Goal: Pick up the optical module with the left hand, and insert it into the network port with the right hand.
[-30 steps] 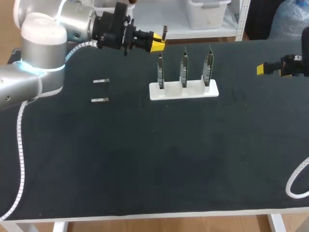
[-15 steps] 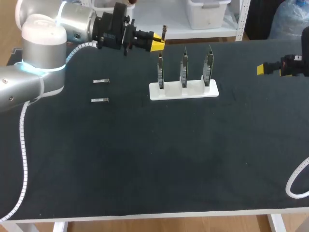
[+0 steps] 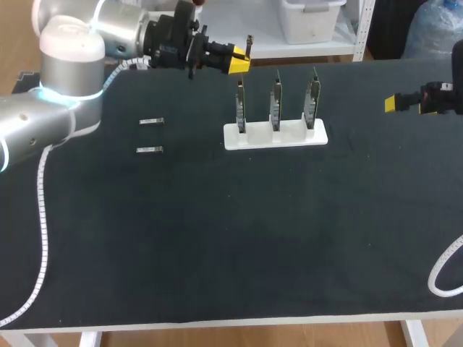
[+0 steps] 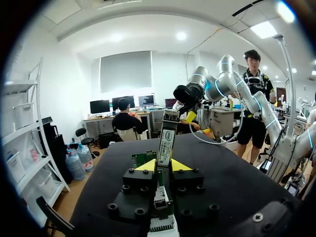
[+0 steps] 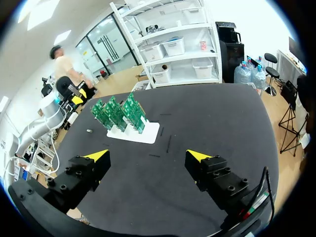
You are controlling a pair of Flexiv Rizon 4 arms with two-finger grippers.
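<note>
Where the left arm comes in over the far left corner of the black table, its grey and white links bend across toward the middle.

Item 1. Two loose modules, small and metallic, lying flat on the mat beside that arm: one farther back, one nearer, apart from each other and well apart from everything else.

Item 2. Left gripper, held above the table's far edge, just behind and left of the holder. Its yellow-tipped fingers are pinched on the optical module, one on each side. The module stands upright, most of its length rising clear above the fingertips; nothing else touches it.

Item 3. White holder, resting on the mat near the middle of the far half. Three green circuit boards stand upright in it in a row: left, middle, right. The network port cannot be made out on any of them.

Item 4. Right gripper, at the table's right edge, well apart from the holder. Fingers spread wide, nothing between them.

Item 5. White cable, looping at the near right edge.
</note>
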